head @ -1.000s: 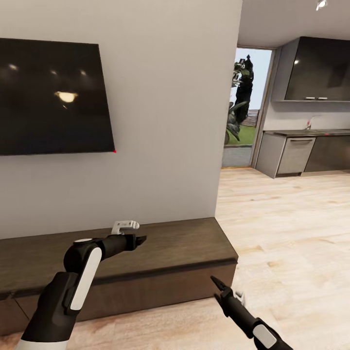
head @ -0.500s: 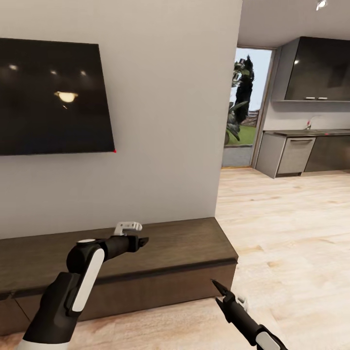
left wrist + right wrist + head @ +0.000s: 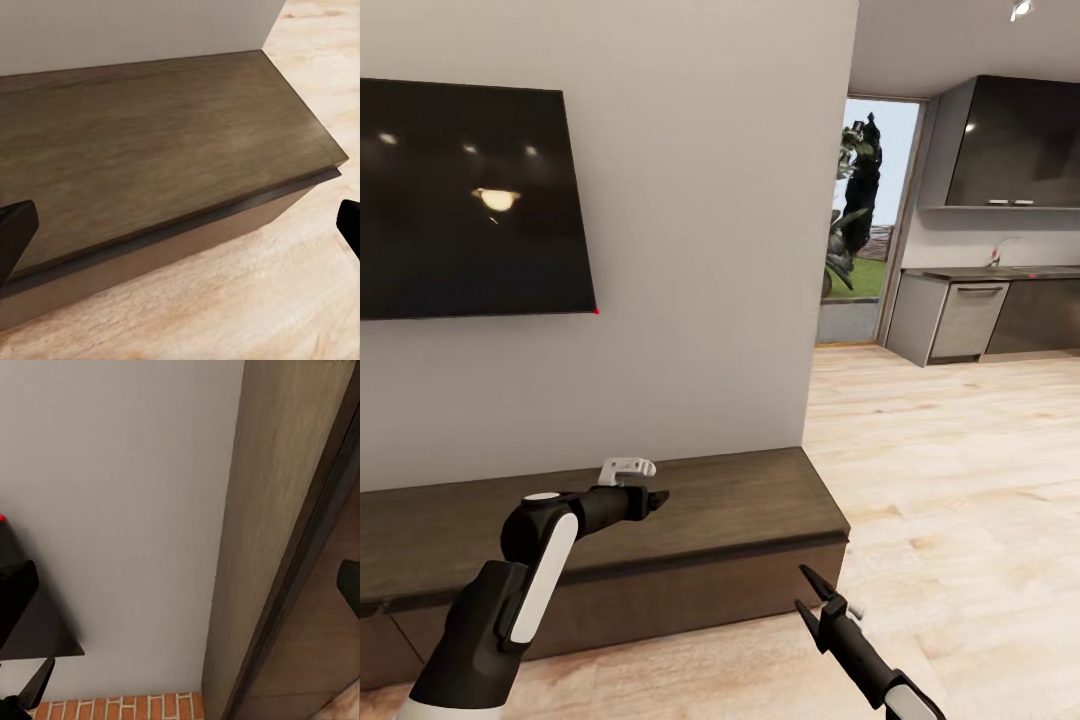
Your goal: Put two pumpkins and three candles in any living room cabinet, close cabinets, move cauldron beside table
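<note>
Head view: both grippers' jaws apart (holding nothing) by the cabinet (image 3: 690,520).

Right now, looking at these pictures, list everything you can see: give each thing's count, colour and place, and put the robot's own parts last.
cabinet: one, dark brown wood, long and low against the wall, fronts shut, top bare.
television: one, black, mounted on the wall above the cabinet.
wall: one, pale grey, behind the cabinet.
floor: light wood planks, running right toward the kitchen.
kitchen counter units: grey, far right.
upper kitchen cupboard: one, dark, above the counter.
doorway: one, open to greenery outside.
left gripper: one, black, over the cabinet top, fingers apart.
right gripper: one, black, low in front of the cabinet's right end, fingers apart.
</note>
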